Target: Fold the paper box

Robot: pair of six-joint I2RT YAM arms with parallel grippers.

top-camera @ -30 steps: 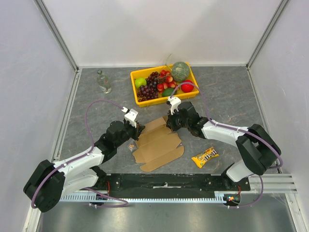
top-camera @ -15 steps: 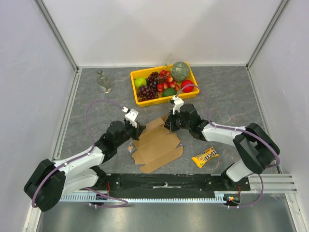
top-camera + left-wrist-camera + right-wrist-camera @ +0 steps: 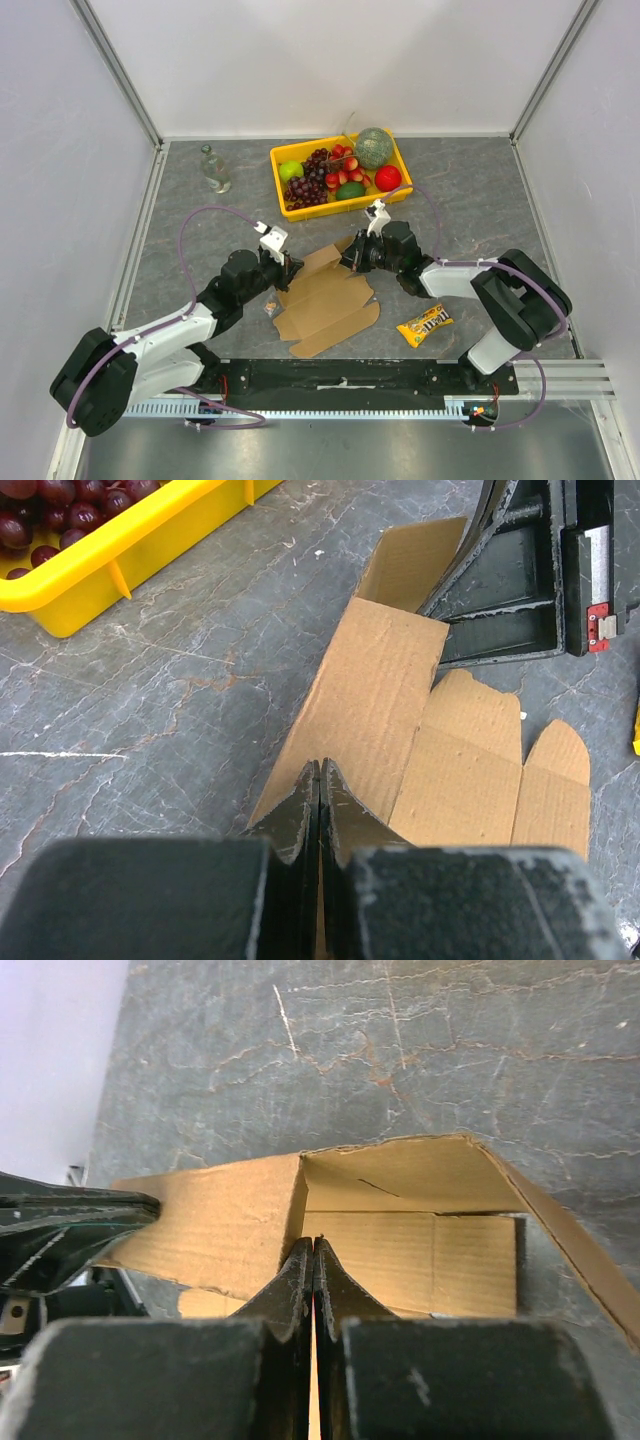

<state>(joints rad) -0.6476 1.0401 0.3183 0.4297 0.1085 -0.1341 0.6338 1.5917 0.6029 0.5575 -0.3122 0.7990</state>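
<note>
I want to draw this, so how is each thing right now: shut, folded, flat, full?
paper box: partly folded, one panel lifted, rest flat.
left gripper: shut on the paper box's edge.
right gripper: shut on the paper box's raised flap.
yellow tray: full of fruit.
glass bottle: standing upright.
candy packet: lying flat.
</note>
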